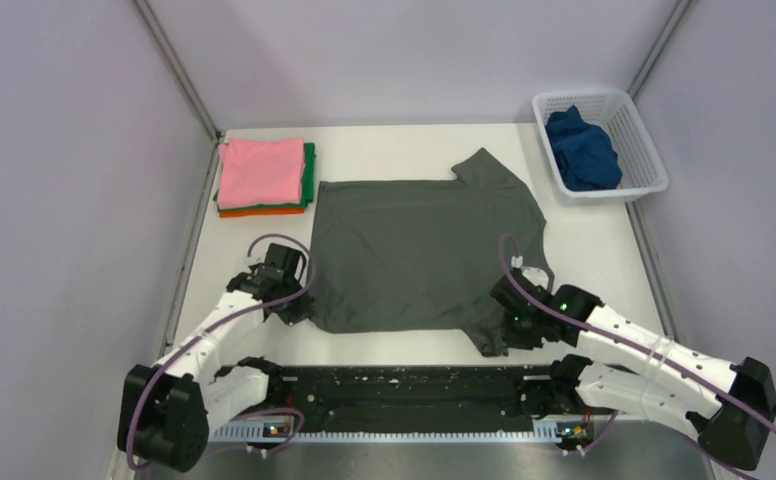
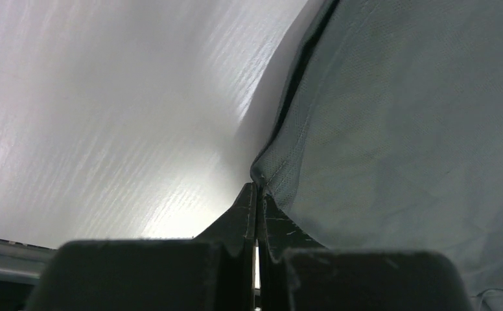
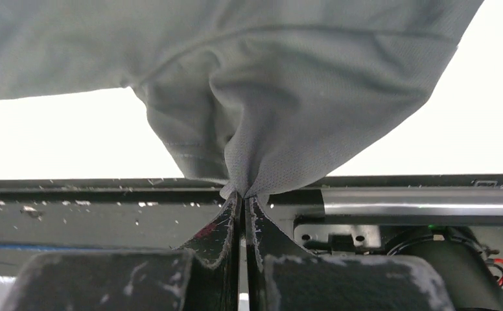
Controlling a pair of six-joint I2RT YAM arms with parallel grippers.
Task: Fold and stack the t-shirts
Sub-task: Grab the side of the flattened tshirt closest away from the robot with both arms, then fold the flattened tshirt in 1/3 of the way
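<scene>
A dark grey t-shirt lies spread flat in the middle of the white table. My left gripper is shut on its near left corner; in the left wrist view the cloth is pinched at the closed fingertips. My right gripper is shut on its near right sleeve; in the right wrist view the cloth bunches into the closed fingertips. A folded stack with pink on top, green and orange below, sits at the far left. A dark blue t-shirt lies crumpled in the basket.
A white plastic mesh basket stands at the far right corner of the table. A black rail with the arm bases runs along the near edge. Pale lavender walls enclose the table on the left, back and right.
</scene>
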